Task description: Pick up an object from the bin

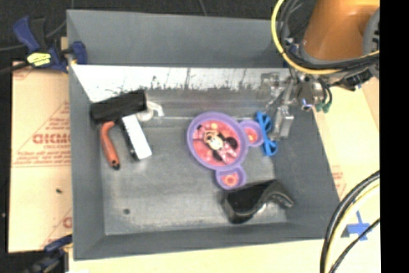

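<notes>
Blue plastic piece (271,145) lies near the right wall of the bin (172,35), its long axis running from far to near and leaning slightly rightward at the near end. It sits just beside a purple plate (217,140) printed with a cartoon mouse. The end effector (279,128) hangs over the piece's far half; whether it is wide or narrow cannot be told.
</notes>
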`<act>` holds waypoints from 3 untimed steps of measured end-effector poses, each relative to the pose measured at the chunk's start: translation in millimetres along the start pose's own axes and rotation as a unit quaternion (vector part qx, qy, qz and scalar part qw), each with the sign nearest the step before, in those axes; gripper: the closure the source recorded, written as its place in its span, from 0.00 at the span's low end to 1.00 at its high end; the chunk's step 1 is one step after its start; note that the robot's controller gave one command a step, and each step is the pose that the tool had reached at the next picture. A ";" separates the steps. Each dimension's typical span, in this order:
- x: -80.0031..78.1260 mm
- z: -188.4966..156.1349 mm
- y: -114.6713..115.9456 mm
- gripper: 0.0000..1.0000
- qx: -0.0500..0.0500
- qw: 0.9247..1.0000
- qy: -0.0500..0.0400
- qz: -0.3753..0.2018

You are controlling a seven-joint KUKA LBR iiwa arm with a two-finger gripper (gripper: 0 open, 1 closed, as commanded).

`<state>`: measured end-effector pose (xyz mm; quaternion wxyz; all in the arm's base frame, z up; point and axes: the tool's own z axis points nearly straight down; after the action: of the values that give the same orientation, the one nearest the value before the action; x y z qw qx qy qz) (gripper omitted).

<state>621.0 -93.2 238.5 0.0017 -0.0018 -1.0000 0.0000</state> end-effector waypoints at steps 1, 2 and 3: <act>-1.4 -5.2 0.3 0.00 0.001 1.000 -0.004 -0.002; -28.5 123.4 -6.9 0.00 0.001 0.997 -0.005 -0.075; -32.4 76.2 -2.9 0.00 0.001 1.000 -0.008 -0.018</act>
<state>653.1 -96.2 162.2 -0.0059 0.0161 -0.9999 0.0009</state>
